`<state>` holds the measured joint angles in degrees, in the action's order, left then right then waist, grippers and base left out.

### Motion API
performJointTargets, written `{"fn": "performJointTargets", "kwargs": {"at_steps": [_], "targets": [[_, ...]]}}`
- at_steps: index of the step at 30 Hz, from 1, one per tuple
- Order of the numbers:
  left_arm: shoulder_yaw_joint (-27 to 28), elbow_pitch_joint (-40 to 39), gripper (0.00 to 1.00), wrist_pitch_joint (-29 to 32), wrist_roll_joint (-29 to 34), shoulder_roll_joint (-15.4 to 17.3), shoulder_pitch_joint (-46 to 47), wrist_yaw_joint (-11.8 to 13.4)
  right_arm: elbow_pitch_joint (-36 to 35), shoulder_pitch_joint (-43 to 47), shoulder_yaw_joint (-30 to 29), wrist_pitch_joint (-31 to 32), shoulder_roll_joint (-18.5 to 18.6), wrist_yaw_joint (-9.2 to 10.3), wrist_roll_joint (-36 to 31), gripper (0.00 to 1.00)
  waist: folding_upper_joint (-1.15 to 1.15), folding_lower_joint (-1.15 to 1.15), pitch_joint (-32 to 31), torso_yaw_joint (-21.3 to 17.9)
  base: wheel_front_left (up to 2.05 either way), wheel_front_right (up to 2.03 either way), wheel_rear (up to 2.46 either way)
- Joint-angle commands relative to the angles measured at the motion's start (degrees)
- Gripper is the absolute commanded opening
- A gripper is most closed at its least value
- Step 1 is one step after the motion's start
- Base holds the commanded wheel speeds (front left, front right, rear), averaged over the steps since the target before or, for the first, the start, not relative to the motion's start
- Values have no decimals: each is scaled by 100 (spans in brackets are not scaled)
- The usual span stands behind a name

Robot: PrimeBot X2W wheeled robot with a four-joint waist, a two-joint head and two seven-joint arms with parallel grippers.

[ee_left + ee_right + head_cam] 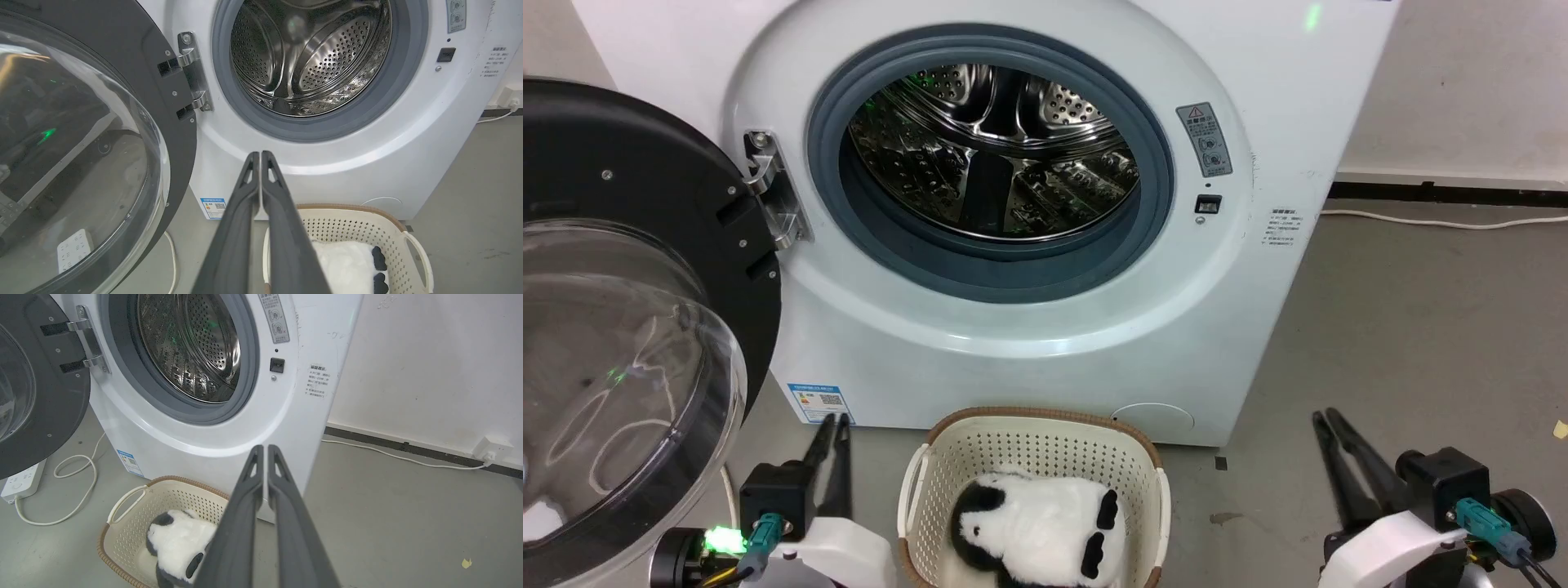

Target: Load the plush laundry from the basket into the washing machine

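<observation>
The plush laundry (1037,527), a fluffy white toy with black patches, lies in the cream basket (1036,429) on the floor before the washing machine (1045,343). The machine's steel drum (992,151) stands exposed, and its black-framed clear door (621,327) hangs swung out to the left. My left gripper (836,420) rests shut just left of the basket, holding nothing. Well to the right of the basket my right gripper (1321,416) is shut and empty too. The wrist views show the plush laundry (345,265) (177,543) in the basket (392,228) (122,535) beside each shut gripper (260,154) (263,448).
A white power strip (20,484) with a looping cable (77,486) lies on the grey floor under the swung-out door. Along the right wall runs a white cord (408,457) to a socket (492,447). Bare concrete floor (1421,343) stretches right of the machine.
</observation>
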<state>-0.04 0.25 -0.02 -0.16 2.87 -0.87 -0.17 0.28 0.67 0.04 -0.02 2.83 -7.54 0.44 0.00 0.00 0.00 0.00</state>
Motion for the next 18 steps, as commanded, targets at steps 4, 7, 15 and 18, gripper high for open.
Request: {"fn": "performJointTargets", "kwargs": {"at_steps": [4,7,15,18], "targets": [[1,2,100,-2,0,0,-2,1,2,2,8,-2,0,0,4,100,0,0,0,0,0,0,0],[-25,4,100,-38,-2,0,-7,16,2,18,7,-38,0,0,51,100,0,0,-12,-3,0,0,0],[-103,5,100,-134,-1,5,-26,59,-1,54,-37,-134,0,0,151,100,0,0,4,-59,0,0,0],[-133,17,100,-170,2,13,-22,72,-14,52,-65,-170,1,1,187,100,0,0,57,-106,0,0,0]]}}
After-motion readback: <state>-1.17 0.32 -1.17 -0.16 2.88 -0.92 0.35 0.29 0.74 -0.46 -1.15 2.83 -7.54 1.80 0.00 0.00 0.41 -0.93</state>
